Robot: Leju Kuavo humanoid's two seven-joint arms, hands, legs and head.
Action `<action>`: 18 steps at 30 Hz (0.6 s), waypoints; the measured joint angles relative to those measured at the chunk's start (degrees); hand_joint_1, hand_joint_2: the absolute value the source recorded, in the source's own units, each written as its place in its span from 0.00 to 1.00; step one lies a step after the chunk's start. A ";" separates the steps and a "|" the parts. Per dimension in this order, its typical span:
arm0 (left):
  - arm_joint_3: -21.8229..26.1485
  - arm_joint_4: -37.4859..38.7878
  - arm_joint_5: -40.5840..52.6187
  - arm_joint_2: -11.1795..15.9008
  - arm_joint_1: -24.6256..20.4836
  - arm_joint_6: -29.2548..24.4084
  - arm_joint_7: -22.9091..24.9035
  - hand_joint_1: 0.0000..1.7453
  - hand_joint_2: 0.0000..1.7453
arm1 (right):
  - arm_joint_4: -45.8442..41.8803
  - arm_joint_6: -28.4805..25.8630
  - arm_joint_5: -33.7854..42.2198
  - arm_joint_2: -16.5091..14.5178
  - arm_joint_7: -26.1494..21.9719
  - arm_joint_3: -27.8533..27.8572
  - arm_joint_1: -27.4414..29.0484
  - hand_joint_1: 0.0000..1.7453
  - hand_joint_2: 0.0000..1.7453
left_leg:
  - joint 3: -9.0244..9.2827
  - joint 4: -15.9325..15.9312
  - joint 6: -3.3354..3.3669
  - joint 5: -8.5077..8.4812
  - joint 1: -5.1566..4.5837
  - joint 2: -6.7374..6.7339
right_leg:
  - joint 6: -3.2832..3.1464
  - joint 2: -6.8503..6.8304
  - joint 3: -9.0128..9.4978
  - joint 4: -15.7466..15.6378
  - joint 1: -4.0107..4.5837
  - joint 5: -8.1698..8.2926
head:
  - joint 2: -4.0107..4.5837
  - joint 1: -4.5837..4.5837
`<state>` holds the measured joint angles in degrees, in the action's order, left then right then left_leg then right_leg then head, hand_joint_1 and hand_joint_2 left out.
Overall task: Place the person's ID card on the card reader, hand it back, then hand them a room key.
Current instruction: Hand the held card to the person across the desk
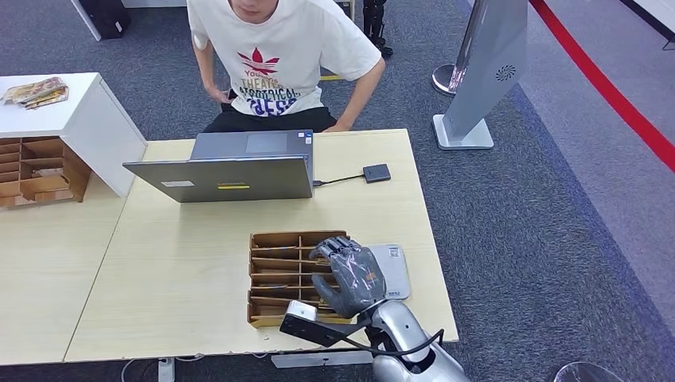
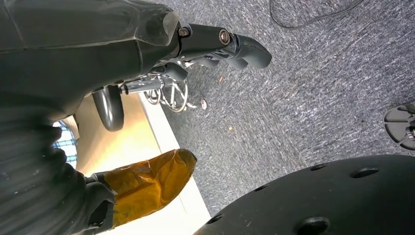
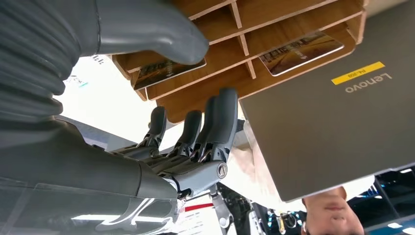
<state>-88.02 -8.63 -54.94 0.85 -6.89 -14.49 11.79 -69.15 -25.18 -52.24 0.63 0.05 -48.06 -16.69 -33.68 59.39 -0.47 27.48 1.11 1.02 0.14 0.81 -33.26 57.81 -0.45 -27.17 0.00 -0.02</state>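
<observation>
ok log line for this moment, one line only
right hand: over wooden card tray, fingers spread, holding nothing | card reader: beside tray, partly hidden | left hand: hanging over carpet | person: seated behind laptop

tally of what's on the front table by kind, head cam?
Laptop: 1
Small black box on the laptop's cable: 1
Wooden compartment tray: 1
Flat grey card reader: 1
Total: 4
The right hand hangs over the tray, holding nothing.

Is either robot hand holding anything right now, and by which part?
Nothing is held. The right robot hand hovers open over the wooden organizer; the left robot hand hangs empty above the carpet.
</observation>
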 joint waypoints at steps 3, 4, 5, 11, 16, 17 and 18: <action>0.00 0.00 0.18 0.00 0.00 0.09 0.03 0.00 1.00 | 1.07 0.18 0.06 -0.15 0.28 0.20 -0.28 0.51 1.00 | 0.00 0.00 0.00 0.00 0.00 0.00 | 0.00 0.00 0.00 0.00 0.00 0.00 | 0.00 0.00; 0.00 -0.01 0.23 0.00 -0.01 0.10 0.03 0.00 1.00 | 1.49 0.25 0.10 -0.20 0.36 0.36 -0.35 0.51 1.00 | 0.00 0.00 0.00 0.00 0.00 0.00 | 0.00 0.00 0.00 0.00 0.00 0.00 | 0.00 -0.01; 0.00 -0.01 0.27 0.00 -0.01 0.10 0.03 0.00 1.00 | 1.95 0.31 0.13 -0.27 0.44 0.58 -0.42 0.52 1.00 | 0.00 0.00 0.00 0.00 0.00 0.00 | 0.00 0.00 0.00 0.00 0.00 0.00 | 0.00 -0.01; 0.00 -0.01 0.26 0.00 -0.02 0.18 0.03 0.00 1.00 | 4.32 0.34 0.08 -0.53 0.56 1.72 -0.89 0.57 1.00 | 0.00 0.00 0.00 0.00 0.00 0.00 | 0.00 0.00 0.00 0.00 0.00 0.00 | 0.00 0.00; 0.00 -0.01 0.04 0.00 -0.03 0.20 0.03 0.00 1.00 | 5.48 0.42 -0.04 -0.75 0.79 2.47 -1.22 0.58 1.00 | 0.00 0.00 0.00 0.00 0.00 0.00 | 0.00 0.00 0.00 0.00 0.00 0.00 | 0.00 0.00; 0.00 -0.01 -0.01 0.00 -0.03 0.20 0.03 0.00 1.00 | 5.65 0.46 -0.04 -0.79 0.90 2.59 -1.28 0.58 1.00 | 0.00 0.00 0.00 0.00 0.00 0.00 | 0.00 0.00 0.00 0.00 0.00 0.00 | 0.00 0.00; 0.00 -0.01 -0.05 0.00 -0.03 0.20 0.03 0.00 1.00 | 5.84 0.50 -0.04 -0.82 0.98 2.68 -1.30 0.58 1.00 | 0.00 0.00 0.00 0.00 0.00 0.00 | 0.00 0.00 0.00 0.00 0.00 0.00 | 0.00 0.00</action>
<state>-88.02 -8.64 -54.99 0.85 -6.92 -14.29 11.82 -63.31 -24.68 -52.28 -0.19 1.03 -45.39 -17.99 -33.68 59.39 -0.47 27.48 1.11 1.02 0.14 0.81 -33.26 57.81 -0.45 -27.17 0.00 -0.02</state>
